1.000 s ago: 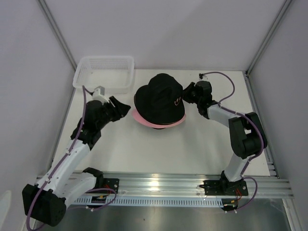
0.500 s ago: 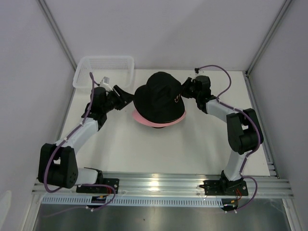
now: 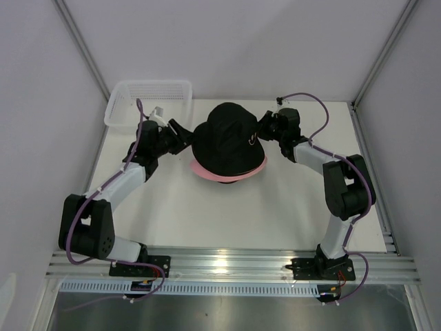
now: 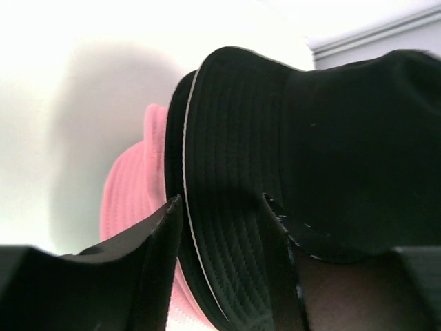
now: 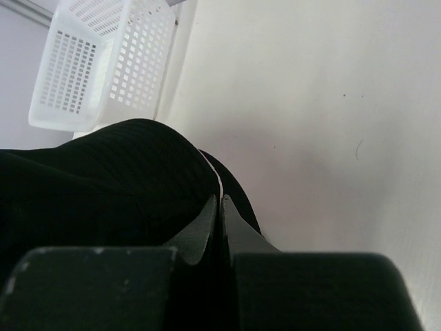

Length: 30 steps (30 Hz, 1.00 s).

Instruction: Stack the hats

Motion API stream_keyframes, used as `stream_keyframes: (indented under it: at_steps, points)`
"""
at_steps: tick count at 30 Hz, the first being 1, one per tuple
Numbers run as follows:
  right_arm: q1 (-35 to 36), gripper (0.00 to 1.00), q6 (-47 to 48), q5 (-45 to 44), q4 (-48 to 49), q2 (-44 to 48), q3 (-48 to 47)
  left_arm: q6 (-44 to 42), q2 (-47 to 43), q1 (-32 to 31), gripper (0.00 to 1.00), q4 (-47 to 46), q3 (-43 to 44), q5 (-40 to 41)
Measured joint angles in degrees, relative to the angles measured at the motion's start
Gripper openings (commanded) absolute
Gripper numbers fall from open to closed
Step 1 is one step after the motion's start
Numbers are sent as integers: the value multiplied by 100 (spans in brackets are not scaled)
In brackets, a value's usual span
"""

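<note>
A black hat (image 3: 227,138) with a small light mark sits on a pink hat (image 3: 227,176) mid-table. My left gripper (image 3: 185,135) is at the stack's left side. In the left wrist view it (image 4: 220,200) stands open, with the black hat's brim (image 4: 227,172) lying between its fingers and the pink hat (image 4: 131,200) just outside the left finger. My right gripper (image 3: 262,133) is at the hat's right edge. Seen from the right wrist, that gripper (image 5: 220,198) is shut on the thin edge of the black hat (image 5: 103,179).
A white mesh basket (image 3: 148,96) stands at the back left corner, also seen in the right wrist view as the basket (image 5: 103,62). Bare white table (image 3: 275,207) lies in front of the stack. Frame posts rise at both back corners.
My left arm swung in from the lower left and brought its open gripper onto the black hat's left brim. The right gripper stayed shut and shifted slightly back.
</note>
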<state>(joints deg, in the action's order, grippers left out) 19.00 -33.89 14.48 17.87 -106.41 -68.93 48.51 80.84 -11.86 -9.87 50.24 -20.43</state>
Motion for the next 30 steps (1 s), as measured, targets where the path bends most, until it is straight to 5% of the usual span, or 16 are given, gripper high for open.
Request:
stream_keyframes:
  at_steps: [3,4,6,17,30]
  points:
    - [7,0,2,0,2,0,-15,-162,63,-138,35,293,133,275]
    - [4,0,2,0,2,0,-15,-190,85,-170,18,367,177,345]
    - [7,0,4,0,-2,0,-15,-236,133,-197,1,461,219,455]
    - [66,0,50,-164,-24,2,-2,-400,234,-568,1,756,216,1115]
    - [219,2,63,-675,96,153,439,-404,151,-1493,1,1276,-960,2494]
